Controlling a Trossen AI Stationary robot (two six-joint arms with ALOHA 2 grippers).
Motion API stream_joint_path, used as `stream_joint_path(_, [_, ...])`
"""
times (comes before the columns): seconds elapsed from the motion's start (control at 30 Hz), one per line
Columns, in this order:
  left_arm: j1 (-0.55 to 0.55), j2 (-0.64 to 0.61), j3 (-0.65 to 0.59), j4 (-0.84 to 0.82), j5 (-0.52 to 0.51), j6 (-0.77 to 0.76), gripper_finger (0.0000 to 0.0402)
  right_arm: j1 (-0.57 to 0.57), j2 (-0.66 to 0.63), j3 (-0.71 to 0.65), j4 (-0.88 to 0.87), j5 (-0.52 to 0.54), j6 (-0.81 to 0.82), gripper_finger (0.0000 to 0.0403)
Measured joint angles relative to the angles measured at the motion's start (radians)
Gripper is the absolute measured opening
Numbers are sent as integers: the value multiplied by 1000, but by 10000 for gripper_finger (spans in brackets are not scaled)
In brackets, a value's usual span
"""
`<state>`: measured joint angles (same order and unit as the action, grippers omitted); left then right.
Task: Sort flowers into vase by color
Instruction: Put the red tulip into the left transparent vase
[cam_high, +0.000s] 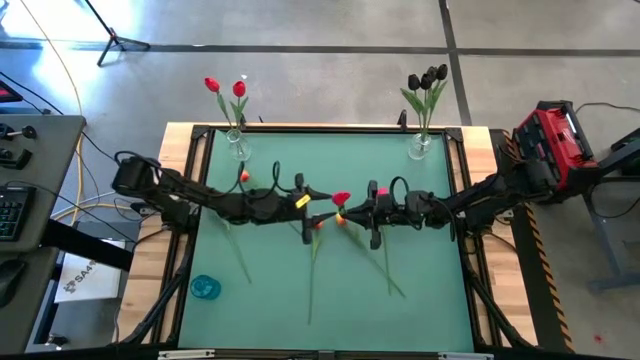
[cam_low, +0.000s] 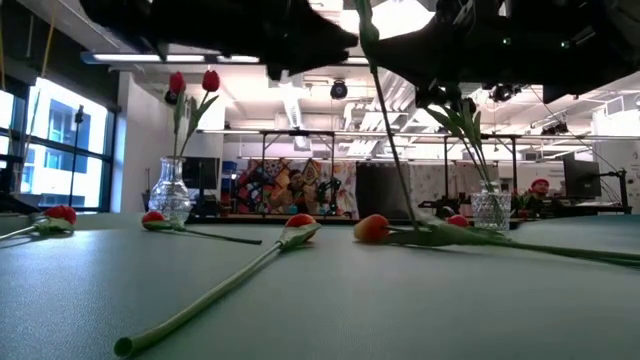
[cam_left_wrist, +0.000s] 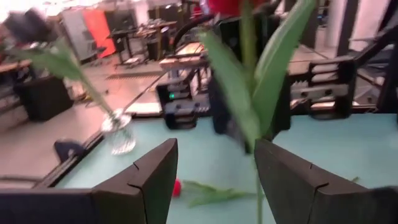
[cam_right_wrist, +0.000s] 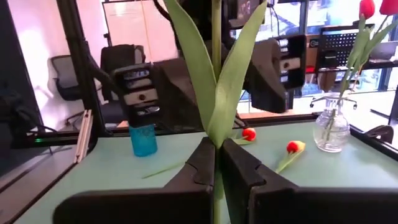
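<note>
My right gripper (cam_right_wrist: 217, 163) has its jaws closed on the stem of a red tulip (cam_high: 341, 198), pinching it just below where the two long leaves (cam_right_wrist: 214, 74) split. I see that flower standing upright between the arms above the middle of the desk (cam_high: 430, 290), its head raised between the two grippers. My left gripper (cam_left_wrist: 214, 171) faces the same tulip from the other side with its jaws partly open; the stem and leaves run up between them, and I cannot tell whether either finger touches the stem.

Taking the held tulip as my landmark: behind it and off toward the left arm, at the desk's far edge, a glass vase (cam_high: 238, 146) holds two red tulips (cam_high: 225, 87). Behind it toward the right arm, also at the far edge, a second glass vase (cam_high: 419, 146) holds black tulips (cam_high: 428, 78). Below the held flower several tulips lie flat on the desk with their green stems trailing toward the near edge; from the low view I count red heads lying at the left, a red and yellow one (cam_low: 299, 225) near the middle, and an orange one (cam_low: 371, 229) just beside it. A small blue container (cam_high: 205, 288) stands well away from the held tulip, near the desk's front corner on the left arm's side.
</note>
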<state>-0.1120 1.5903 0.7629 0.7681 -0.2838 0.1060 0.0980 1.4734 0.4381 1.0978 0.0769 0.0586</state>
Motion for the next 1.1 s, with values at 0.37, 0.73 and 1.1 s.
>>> stream_joint_path(0.37, [10,6,65,1,123,78,193,-2,0,0,12,-18,-51,0])
stream_joint_path(0.73, [48,6,86,-6,184,30,126,-2,-1,0,16,-26,-119,0])
stream_joint_path(1.1, [48,5,86,-7,183,61,62,-2,-1,0,19,62,-164,8])
